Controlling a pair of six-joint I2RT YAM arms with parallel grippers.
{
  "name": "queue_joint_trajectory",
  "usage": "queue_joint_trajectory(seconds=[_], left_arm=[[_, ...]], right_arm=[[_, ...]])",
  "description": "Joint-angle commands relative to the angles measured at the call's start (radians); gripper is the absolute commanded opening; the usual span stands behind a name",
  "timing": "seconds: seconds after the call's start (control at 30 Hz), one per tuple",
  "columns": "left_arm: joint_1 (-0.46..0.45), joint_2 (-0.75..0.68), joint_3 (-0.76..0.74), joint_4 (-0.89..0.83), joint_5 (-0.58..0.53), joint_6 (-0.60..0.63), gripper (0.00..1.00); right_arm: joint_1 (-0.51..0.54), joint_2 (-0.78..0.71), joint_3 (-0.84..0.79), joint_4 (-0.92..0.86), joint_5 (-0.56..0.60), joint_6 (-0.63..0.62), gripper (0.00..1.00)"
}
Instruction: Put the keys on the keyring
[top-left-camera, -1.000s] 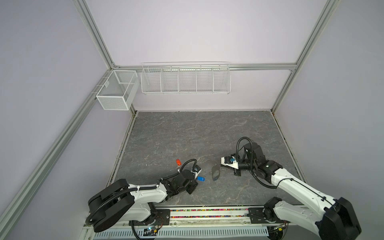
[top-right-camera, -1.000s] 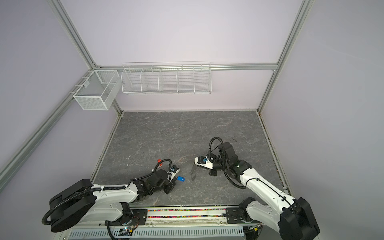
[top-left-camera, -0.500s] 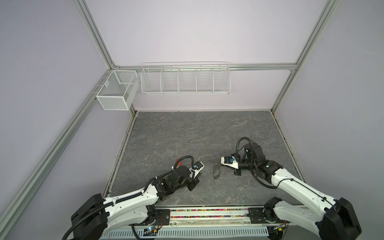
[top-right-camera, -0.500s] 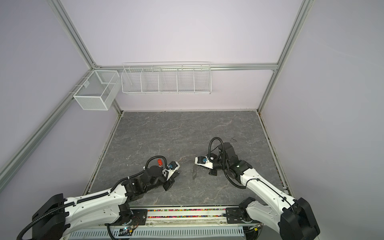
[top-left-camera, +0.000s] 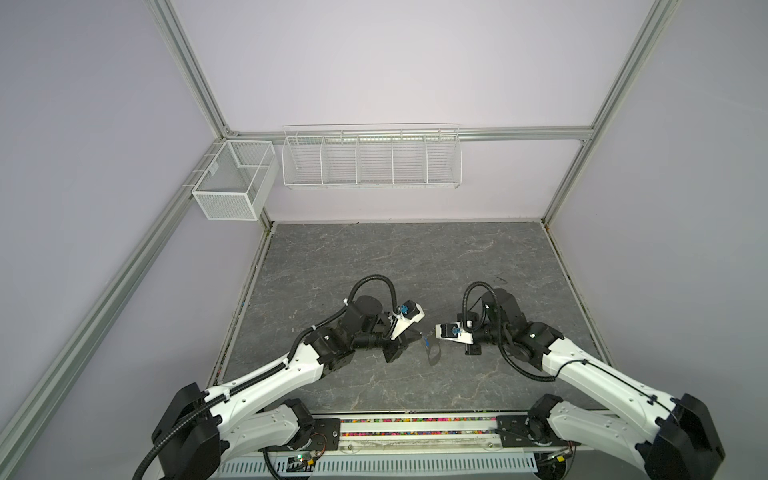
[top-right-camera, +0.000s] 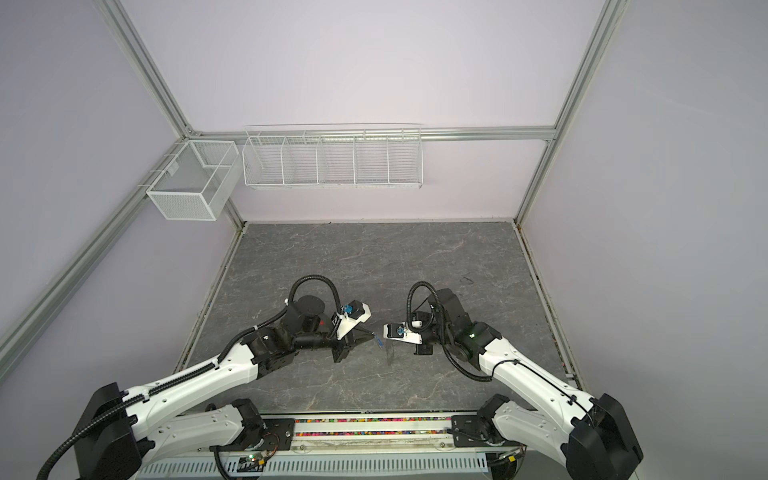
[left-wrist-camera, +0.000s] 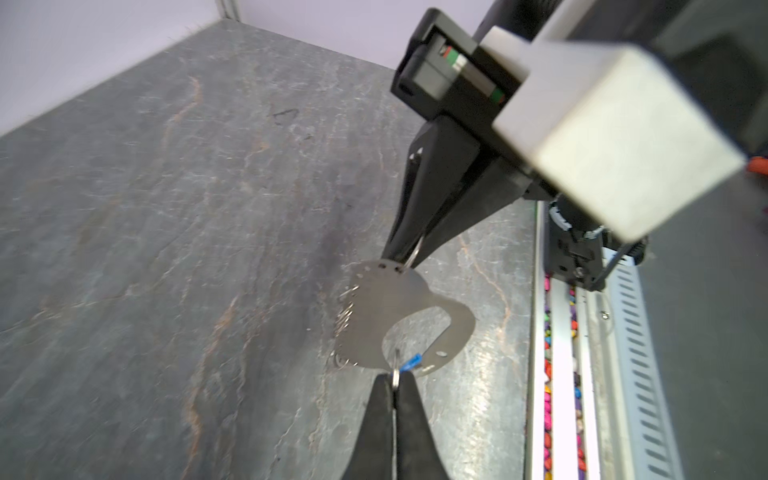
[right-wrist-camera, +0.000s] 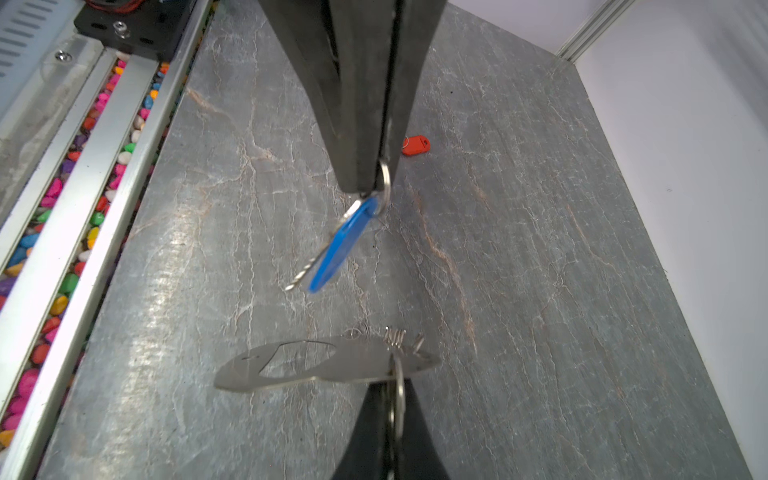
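Note:
My left gripper is shut on the split ring of the blue-tagged key, which dangles below its fingertips. My right gripper is shut on a ring at one end of the keyring, a flat grey plate with an oval cut-out and small rings along one edge. The blue tag sits right at the plate's cut-out end. Both top views show the two grippers tip to tip with the keyring between them. The orange-red tagged key lies on the table behind the left gripper.
The grey stone tabletop stretches toward the back wall. A rail with coloured pebbles runs along the front edge. A wire shelf and a mesh basket hang on the walls, well above the table.
My left arm has lifted the blue-tagged key off the table and carried it right, up to the keyring. The right gripper has tilted slightly, and the keyring has stayed nearly in place.

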Motion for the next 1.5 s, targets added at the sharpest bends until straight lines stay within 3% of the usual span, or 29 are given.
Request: queue_joint_trajectory(seconds=[0.0,0.23,0.67,1.13,1.47], left_arm=[[0.005,0.057,0.068,-0.05,0.177,0.018,0.0],[0.013,0.134,0.135,-0.073,0.276,-0.004,0.0],[0.045,0.198,0.183,-0.117,0.326,-0.077,0.0],[0.064,0.307,0.279,-0.17,0.401,-0.093,0.0],[0.065,0.302,0.288,-0.159,0.355,-0.115,0.0]], right_arm=[[0.026,-0.002,0.037,-0.014,0.055,-0.046,0.08],[0.074,-0.027,0.021,0.029,0.154,-0.069,0.08],[0.139,-0.084,-0.045,0.126,0.293,-0.123,0.07],[0.155,-0.085,-0.064,0.148,0.3,-0.149,0.08],[0.157,-0.079,-0.07,0.145,0.307,-0.156,0.08]])
